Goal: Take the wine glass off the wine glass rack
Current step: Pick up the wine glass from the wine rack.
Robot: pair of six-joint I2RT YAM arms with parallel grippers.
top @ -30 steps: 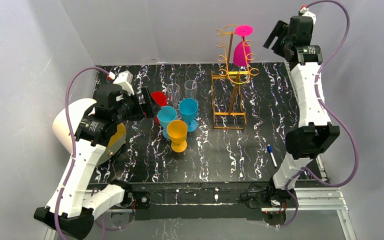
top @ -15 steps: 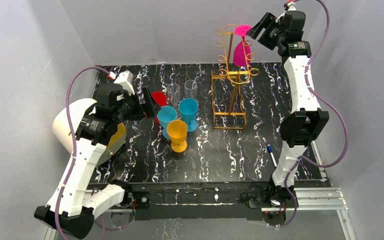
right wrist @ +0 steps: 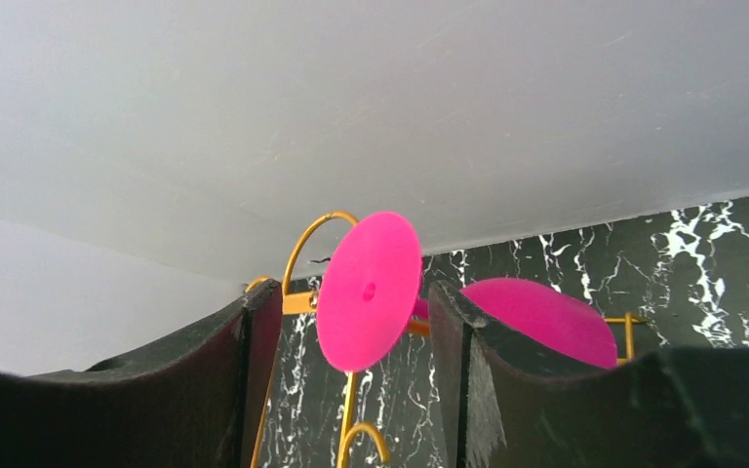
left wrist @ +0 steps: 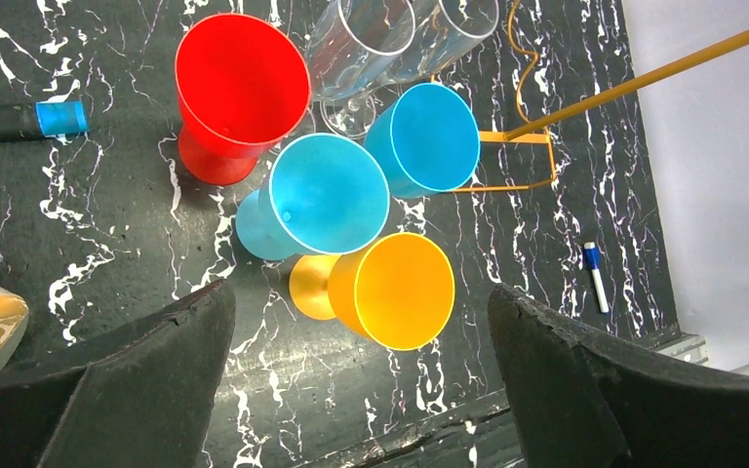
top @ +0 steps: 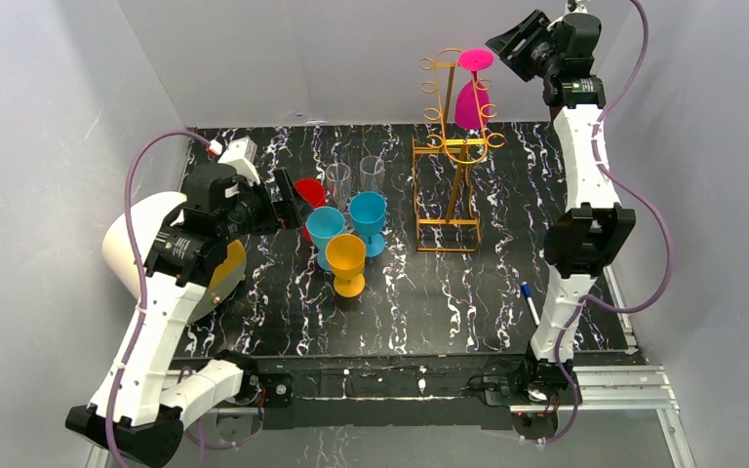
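Note:
The pink wine glass [top: 470, 105] hangs upside down from the top hooks of the gold wire wine glass rack [top: 449, 185], its round foot [top: 476, 58] uppermost. My right gripper [top: 512, 47] is raised just right of that foot. In the right wrist view the foot [right wrist: 369, 291] sits between the two fingers of the right gripper [right wrist: 353, 292], with gaps on both sides, so it is open. The pink bowl [right wrist: 546, 317] shows behind the right finger. My left gripper [top: 293, 203] hovers wide open and empty by the cups.
A red cup [top: 310, 192], two blue cups [top: 326, 226], an orange cup [top: 346, 255] and two clear glasses [top: 338, 178] stand left of the rack. A marker [top: 530, 302] lies near the right arm. A white rounded object [top: 132, 244] sits at the left edge.
My right arm has swung left and upward to the glass's foot, and its jaws have narrowed around it. The left arm has stayed still.

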